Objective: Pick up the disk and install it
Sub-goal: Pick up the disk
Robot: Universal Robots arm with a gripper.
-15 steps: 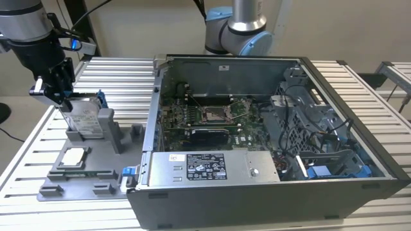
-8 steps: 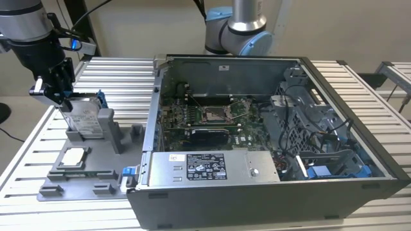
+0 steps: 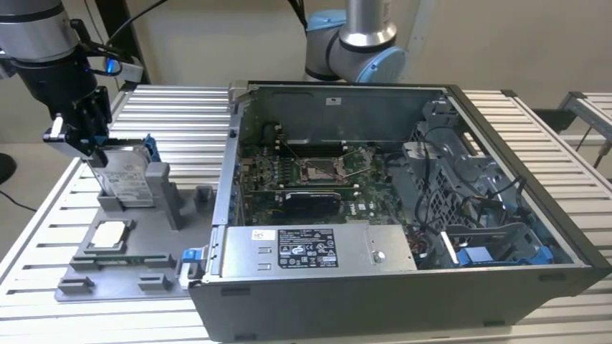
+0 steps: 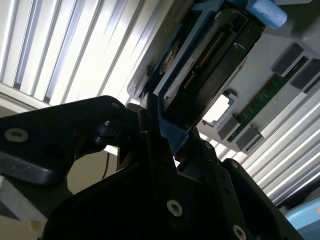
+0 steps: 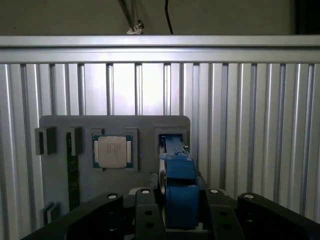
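We see the tabletop (image 3: 172, 115) as ribbed bare metal, bright and glossy. At 9 o'clock of the dark painted sheet-metal computer case (image 3: 383, 308), the holder tray (image 3: 158, 240) looks matt grey plastic. The disk (image 3: 125, 179) is dull silver metal, paper-labelled, framed in smooth blue plastic; the pincer (image 3: 96, 150) is matt black.

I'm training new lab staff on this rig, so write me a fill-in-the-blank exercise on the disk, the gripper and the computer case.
1. The disk stands ___ in a slot of the grey tray.
2. Its plastic carrier frame is coloured ___.
3. The gripper sits at the disk's ___ edge.
4. The open computer case lies on the exterior view's ___ of the tray.

Missing words: upright; blue; top; right.
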